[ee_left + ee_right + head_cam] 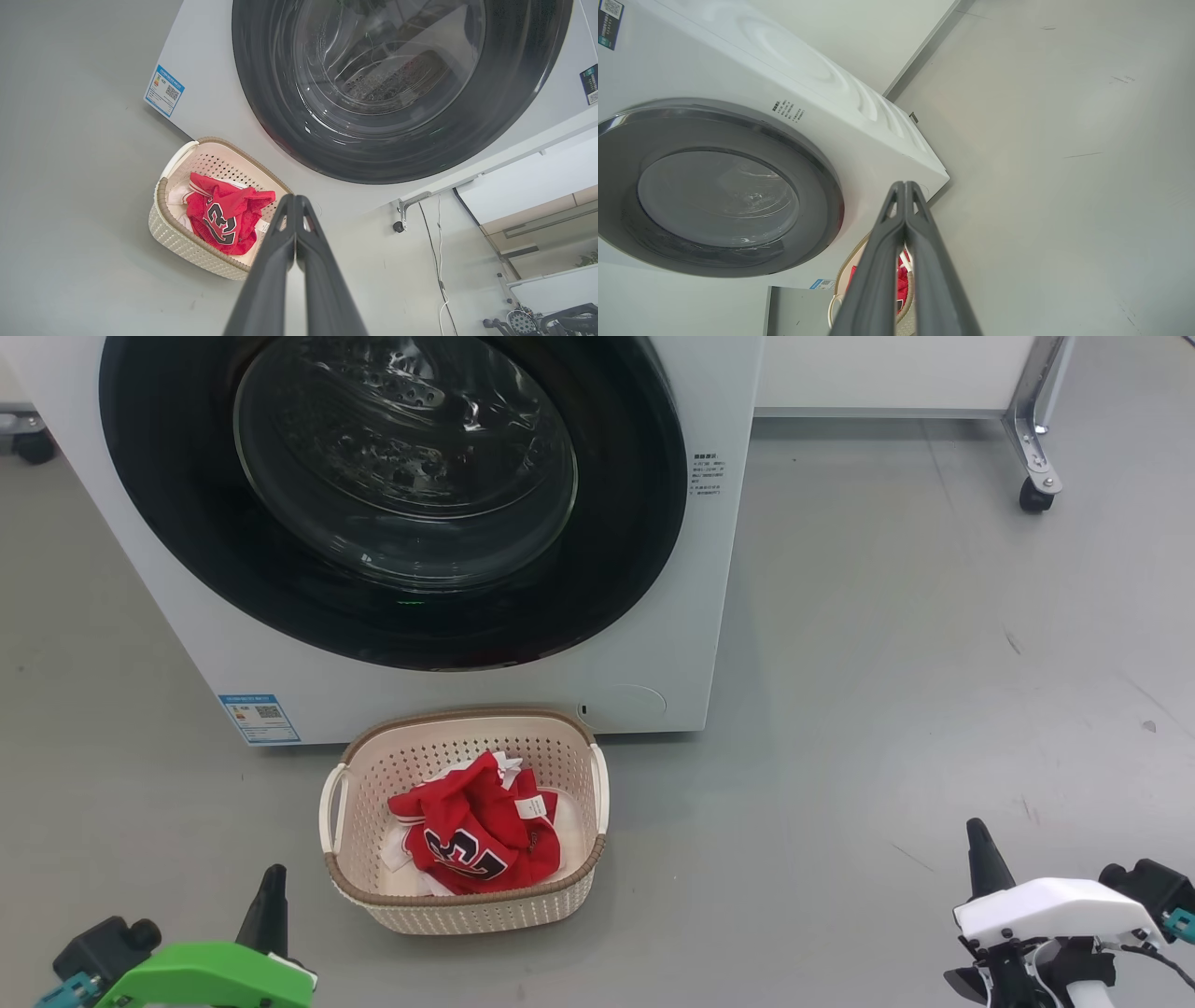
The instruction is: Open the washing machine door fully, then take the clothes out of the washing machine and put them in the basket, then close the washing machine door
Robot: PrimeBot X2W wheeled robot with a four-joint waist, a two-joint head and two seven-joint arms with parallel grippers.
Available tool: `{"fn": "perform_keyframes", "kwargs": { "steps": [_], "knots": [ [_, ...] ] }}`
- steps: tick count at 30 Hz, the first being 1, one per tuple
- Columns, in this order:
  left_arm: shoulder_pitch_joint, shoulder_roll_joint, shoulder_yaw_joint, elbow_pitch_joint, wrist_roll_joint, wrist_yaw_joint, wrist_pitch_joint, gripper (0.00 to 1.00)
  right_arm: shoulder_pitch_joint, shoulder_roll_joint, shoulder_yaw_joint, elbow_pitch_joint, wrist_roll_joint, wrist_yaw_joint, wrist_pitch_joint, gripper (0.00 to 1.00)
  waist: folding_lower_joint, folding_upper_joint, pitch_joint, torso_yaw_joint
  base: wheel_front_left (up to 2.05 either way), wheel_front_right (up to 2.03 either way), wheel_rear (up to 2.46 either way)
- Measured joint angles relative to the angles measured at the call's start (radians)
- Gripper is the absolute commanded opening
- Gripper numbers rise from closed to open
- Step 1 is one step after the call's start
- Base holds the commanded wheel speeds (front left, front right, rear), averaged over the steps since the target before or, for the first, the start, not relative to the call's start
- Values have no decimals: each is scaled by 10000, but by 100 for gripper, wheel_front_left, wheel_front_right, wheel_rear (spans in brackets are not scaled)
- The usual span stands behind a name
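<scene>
The red jersey [471, 821] in the basket [467, 910] bears dark, white-edged numerals reading 23. On the washing machine [653, 644], a blue label sticker [260, 718] with a QR code and a small print block [707, 474] are illegible.

Grey floor [887, 663] carries the washing machine [653, 653], the basket [467, 915] just before it.

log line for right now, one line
door: closed | clothes: in basket | left gripper: shut, empty | right gripper: shut, empty
</scene>
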Motion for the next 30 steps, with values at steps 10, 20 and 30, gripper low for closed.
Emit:
{"fn": "perform_keyframes", "kwargs": {
  "steps": [10,20,30],
  "knots": [
    [-136,-54,314,52,-1118,-251,182,0,-76,-2,-313,-151,1118,46,305,0,0,0,5,6,0,0,0],
    [-310,-125,677,119,-2343,-474,431,0,-116,-2,-656,-341,2364,132,662,0,0,0,10,13,0,0,0],
    [-444,-247,1024,209,-3570,-706,610,0,-190,-4,-995,-533,3603,207,1012,0,0,0,15,20,0,0,0]
  ]
}}
